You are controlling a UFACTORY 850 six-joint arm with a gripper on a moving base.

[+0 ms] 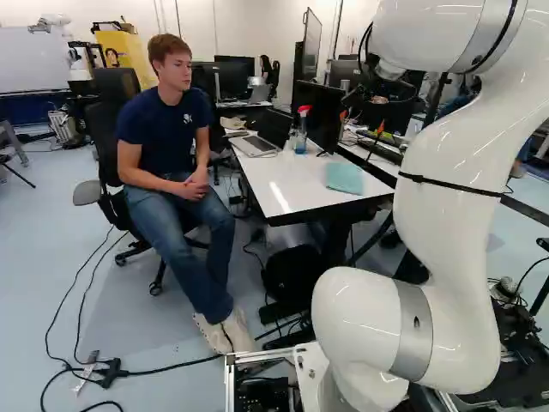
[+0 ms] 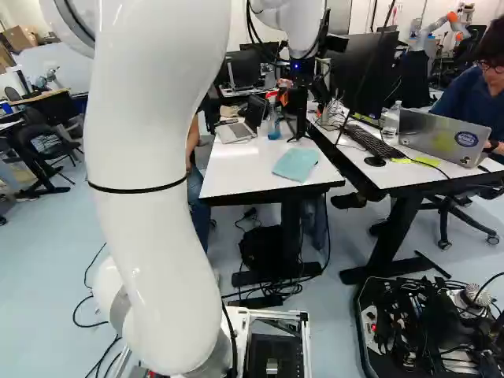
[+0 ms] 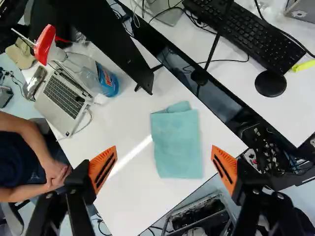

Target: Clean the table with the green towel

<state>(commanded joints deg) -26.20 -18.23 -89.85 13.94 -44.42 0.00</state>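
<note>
Nearest is the gripper (image 1: 362, 123), its two fingers spread wide and nothing held between the orange pads (image 3: 103, 169). Ahead of it, on a line between the fingers but well apart from them, the green towel (image 3: 178, 142) lies flat on the white table (image 3: 123, 206), with a folded-over part at its end farther from the gripper. Past the towel a black monitor (image 3: 106, 42) stands on the table. Ahead and to the left of the gripper, the spray bottle (image 2: 273, 124) stands upright, red on top with blue liquid low down, and just beside it the laptop (image 3: 63, 101) sits open. To the gripper's right, across a dark gap from the table, a second desk (image 2: 346, 161) holds a black keyboard (image 3: 246, 32), a clear bottle (image 2: 391, 120) and, farther right, a silver laptop (image 2: 441, 142).
</note>
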